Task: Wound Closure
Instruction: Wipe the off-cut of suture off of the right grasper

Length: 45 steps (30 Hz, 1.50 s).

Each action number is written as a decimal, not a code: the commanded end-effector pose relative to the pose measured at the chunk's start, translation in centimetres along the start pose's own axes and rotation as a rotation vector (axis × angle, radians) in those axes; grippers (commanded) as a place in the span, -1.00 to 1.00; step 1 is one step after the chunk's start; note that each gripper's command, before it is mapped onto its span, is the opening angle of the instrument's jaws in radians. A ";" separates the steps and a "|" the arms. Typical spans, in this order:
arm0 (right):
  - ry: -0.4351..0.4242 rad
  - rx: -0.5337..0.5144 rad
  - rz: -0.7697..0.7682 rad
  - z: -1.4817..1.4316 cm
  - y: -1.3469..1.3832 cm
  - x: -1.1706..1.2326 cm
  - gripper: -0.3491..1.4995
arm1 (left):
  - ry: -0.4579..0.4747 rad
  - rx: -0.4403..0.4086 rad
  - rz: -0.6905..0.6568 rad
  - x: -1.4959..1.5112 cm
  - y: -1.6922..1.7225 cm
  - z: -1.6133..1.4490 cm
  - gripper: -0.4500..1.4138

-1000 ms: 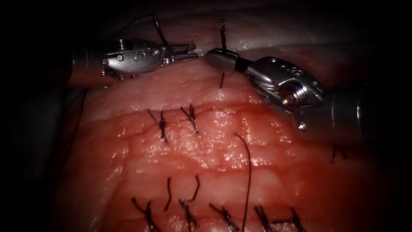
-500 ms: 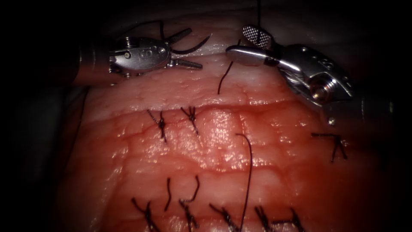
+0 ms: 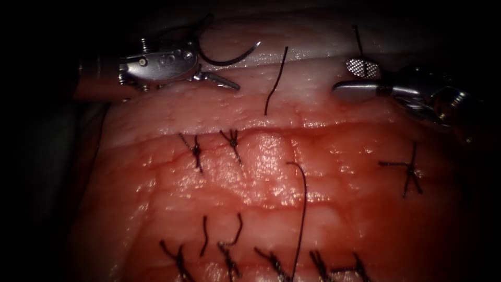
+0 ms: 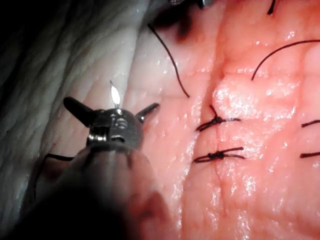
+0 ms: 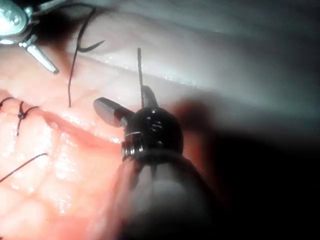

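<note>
My left tool (image 3: 222,55) is at the tissue's (image 3: 261,177) far edge, jaws wide open. The curved needle (image 3: 229,61) lies between them near the hinge, out of the tissue and not clamped. Its tip glints between the spread jaws (image 4: 115,94) in the left wrist view. Dark thread runs back from it over the tool. My right tool (image 3: 343,77) hovers to the right with jaws open; a short bit of thread (image 3: 357,39) sticks up from its upper jaw. A cut thread tail (image 3: 274,83) stands up out of the tissue between the two tools.
Two tied stitches (image 3: 195,149) (image 3: 233,141) cross the seam below the left tool, and another knot (image 3: 409,169) sits at the right. A row of several knots lines the near edge. A long loose thread (image 3: 301,209) curves up the middle.
The left jaws went from shut to wide open around the needle. The right jaws let go of the upright thread, opened and drew away to the right, leaving a free tail.
</note>
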 end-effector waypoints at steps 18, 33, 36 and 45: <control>-0.368 -0.153 -0.728 0.41 0.65 -0.43 0.62 | 0.007 0.002 0.010 0.21 0.16 -0.10 0.12; -0.420 -0.365 -1.336 0.67 0.29 -0.27 0.98 | 0.012 -0.011 0.020 0.40 0.24 -0.19 -0.05; -0.463 -0.432 -1.479 0.64 0.19 -0.20 0.98 | 0.014 -0.012 0.026 0.41 0.26 -0.20 -0.08; -0.725 -0.631 -1.839 0.71 -0.17 -0.20 0.80 | 0.013 -0.011 0.025 0.43 0.28 -0.20 -0.10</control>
